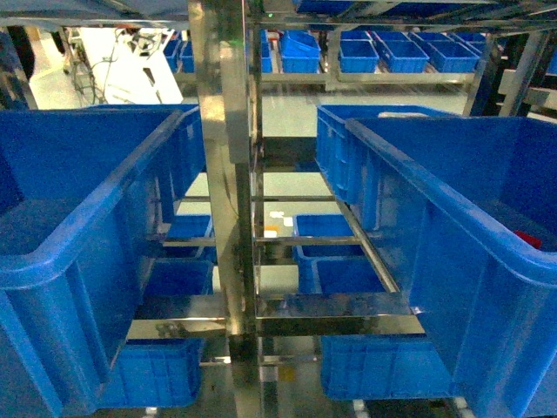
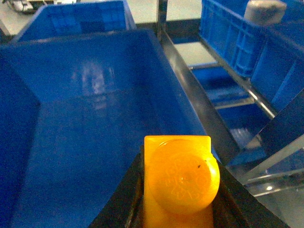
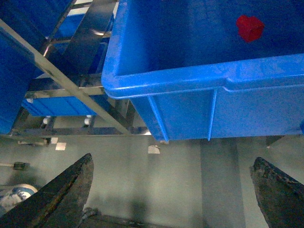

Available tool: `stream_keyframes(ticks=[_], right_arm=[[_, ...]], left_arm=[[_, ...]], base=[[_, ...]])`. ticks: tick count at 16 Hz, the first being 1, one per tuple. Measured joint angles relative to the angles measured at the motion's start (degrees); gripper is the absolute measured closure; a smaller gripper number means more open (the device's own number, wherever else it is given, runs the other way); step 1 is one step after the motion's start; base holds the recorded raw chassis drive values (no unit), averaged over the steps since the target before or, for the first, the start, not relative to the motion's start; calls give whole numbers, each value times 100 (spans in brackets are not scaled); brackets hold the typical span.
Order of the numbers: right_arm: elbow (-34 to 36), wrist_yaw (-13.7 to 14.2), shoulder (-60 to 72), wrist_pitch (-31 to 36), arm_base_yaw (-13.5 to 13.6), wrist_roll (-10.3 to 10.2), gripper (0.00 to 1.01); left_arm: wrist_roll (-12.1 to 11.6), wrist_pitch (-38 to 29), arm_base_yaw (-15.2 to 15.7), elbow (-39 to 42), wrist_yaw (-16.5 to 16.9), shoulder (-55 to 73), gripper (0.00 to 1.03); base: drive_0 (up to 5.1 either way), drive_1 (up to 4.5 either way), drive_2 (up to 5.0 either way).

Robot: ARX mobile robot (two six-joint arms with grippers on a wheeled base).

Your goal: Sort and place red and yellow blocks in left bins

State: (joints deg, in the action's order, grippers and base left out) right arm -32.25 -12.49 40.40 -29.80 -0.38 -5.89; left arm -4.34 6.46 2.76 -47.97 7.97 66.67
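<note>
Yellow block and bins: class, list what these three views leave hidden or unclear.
- Yellow block: left wrist view; bottom edge cuts off its lower part and the left end effector.
- Red object in the right bin: right wrist view; too blurred for shape. In the head view, the rim hides most of it.
- Left bin: head view; near wall hides its floor.

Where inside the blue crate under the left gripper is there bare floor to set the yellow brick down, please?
The left crate floor looks bare from the far wall to the near corners; nothing shows on it. The left gripper holds the yellow brick by the crate's right wall, beside the steel rack rail. The right crate already holds a red piece.
</note>
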Motion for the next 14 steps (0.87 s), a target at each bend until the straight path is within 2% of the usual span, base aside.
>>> stream_keyframes(ticks=[1,3,6,12,14], right_arm=[[0,0,-2,0,0,0,3],[0,0,0,2,0,0,3],[0,0,0,0,0,0,3],[0,0,0,0,0,0,3],[0,2,0,0,0,0,3]], left_arm=[[-94,267,210,-4,118,505,76],[-297,125,437,-7,146,946,76],[-529,-282,496,-149,61,1296,76],[-737,-643,529,-404,15,1775,76],[-1117,-955,557,-796,-46,2455,76]], base=[[0,0,0],[0,0,0],[0,0,0],[0,0,0],[0,0,0]])
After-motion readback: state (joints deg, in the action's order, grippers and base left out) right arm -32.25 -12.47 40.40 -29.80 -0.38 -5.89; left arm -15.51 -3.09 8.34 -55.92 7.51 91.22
